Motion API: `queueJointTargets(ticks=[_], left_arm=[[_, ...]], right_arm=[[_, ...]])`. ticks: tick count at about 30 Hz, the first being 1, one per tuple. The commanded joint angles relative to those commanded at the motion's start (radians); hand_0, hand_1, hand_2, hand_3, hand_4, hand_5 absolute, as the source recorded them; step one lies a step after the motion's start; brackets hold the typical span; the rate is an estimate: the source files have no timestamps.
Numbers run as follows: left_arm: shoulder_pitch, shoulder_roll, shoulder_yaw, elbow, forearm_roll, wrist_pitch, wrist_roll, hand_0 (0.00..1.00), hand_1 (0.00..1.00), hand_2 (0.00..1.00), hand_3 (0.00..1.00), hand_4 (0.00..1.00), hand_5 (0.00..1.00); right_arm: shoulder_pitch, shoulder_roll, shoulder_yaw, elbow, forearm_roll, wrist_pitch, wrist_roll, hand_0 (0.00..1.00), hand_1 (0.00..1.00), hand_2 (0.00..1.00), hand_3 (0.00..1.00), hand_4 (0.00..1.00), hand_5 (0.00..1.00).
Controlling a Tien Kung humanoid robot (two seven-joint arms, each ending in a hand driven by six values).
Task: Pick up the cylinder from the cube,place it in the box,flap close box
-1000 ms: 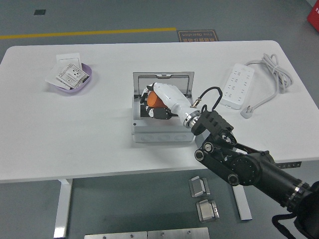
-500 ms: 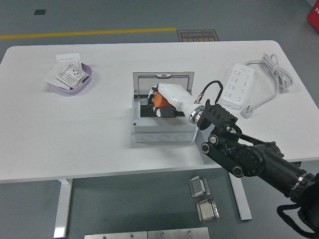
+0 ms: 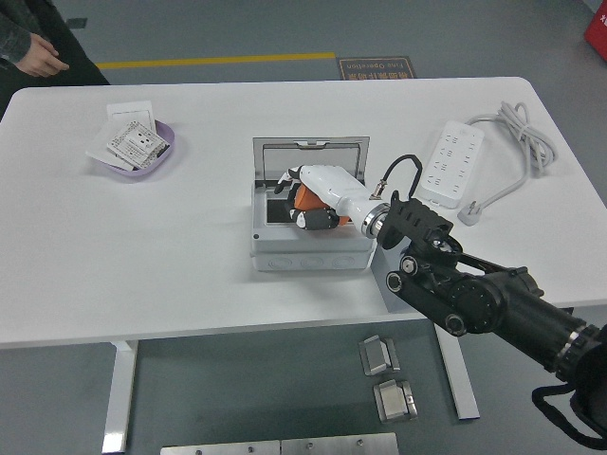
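At the far left corner a person's hand (image 3: 42,64) is hanging near the table's (image 3: 190,275) edge, touching nothing on it. Just inside that edge a purple dish (image 3: 163,158) is holding a few white cards (image 3: 131,144), well apart from the work. In the middle of the table the grey box (image 3: 308,248) is sitting with its lid (image 3: 311,159) standing open, hinged up at the far side. The right hand (image 3: 305,197) is reaching in over the box opening from the right, its fingers (image 3: 319,220) curled around the orange cylinder (image 3: 305,199), which is sitting in the grasp just above or partly within the box cavity; whether it is touching the box floor cannot be told. A grey cube is partly showing under the right forearm, just right of the box. So the pick-up looks done and the placing is under way: the cylinder is over the box but not yet let go, and the lid closing is yet to come. To the right a white power strip (image 3: 452,167) is lying with its cable looping toward the far right edge. The left arm is not showing.
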Motion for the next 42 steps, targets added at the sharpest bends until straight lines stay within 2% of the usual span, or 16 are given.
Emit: queueJointTargets(ticks=[4, 5, 10, 11, 16, 17, 40, 41, 42], left_arm=[[-0.002, -0.001, 0.004, 0.0, 0.0, -0.002, -0.003, 0.637, 0.618, 0.57, 0.596, 0.667, 0.273], [-0.002, -0.001, 0.005, 0.0, 0.001, -0.002, -0.003, 0.637, 0.617, 0.57, 0.596, 0.667, 0.273], [-0.002, -0.001, 0.005, 0.0, 0.006, -0.003, -0.002, 0.637, 0.617, 0.57, 0.596, 0.667, 0.273], [-0.003, -0.001, 0.005, 0.0, 0.006, -0.004, -0.002, 0.637, 0.617, 0.57, 0.596, 0.667, 0.272], [-0.005, -0.001, 0.01, 0.0, 0.006, -0.006, -0.003, 0.637, 0.617, 0.57, 0.596, 0.667, 0.272], [-0.006, -0.001, 0.011, 0.0, 0.006, -0.006, -0.003, 0.637, 0.617, 0.569, 0.596, 0.666, 0.271], [-0.006, -0.003, 0.024, 0.0, 0.006, -0.016, 0.0, 0.636, 0.617, 0.57, 0.597, 0.662, 0.264], [-0.005, -0.003, 0.024, 0.0, 0.006, -0.016, 0.0, 0.636, 0.617, 0.569, 0.597, 0.661, 0.262], [-0.005, -0.003, 0.024, 0.0, 0.006, -0.016, 0.0, 0.636, 0.617, 0.569, 0.597, 0.661, 0.262]], right_arm=[[0.0, -0.004, 0.003, 0.001, -0.01, 0.001, 0.006, 0.139, 0.362, 0.574, 0.66, 0.704, 0.146], [0.0, -0.005, 0.003, 0.001, -0.012, 0.002, 0.006, 0.156, 0.356, 0.559, 0.685, 0.891, 0.298], [-0.004, -0.008, 0.004, 0.001, -0.016, 0.002, 0.009, 0.156, 0.356, 0.559, 0.685, 0.891, 0.298], [-0.004, -0.008, 0.004, 0.0, -0.017, 0.002, 0.01, 0.181, 0.361, 0.557, 0.706, 0.924, 0.285], [-0.005, -0.012, 0.007, -0.003, -0.024, 0.003, 0.014, 0.181, 0.361, 0.557, 0.706, 0.924, 0.285], [-0.005, -0.014, 0.007, -0.003, -0.026, 0.004, 0.015, 0.205, 0.385, 0.561, 0.71, 0.945, 0.286], [0.004, -0.036, 0.025, -0.009, -0.051, 0.025, 0.024, 0.215, 0.374, 0.547, 0.706, 0.969, 0.295], [0.003, -0.037, 0.026, -0.009, -0.051, 0.025, 0.024, 0.313, 0.453, 0.567, 0.706, 0.973, 0.303], [0.002, -0.036, 0.026, -0.009, -0.051, 0.025, 0.024, 0.313, 0.453, 0.567, 0.706, 0.973, 0.303]])
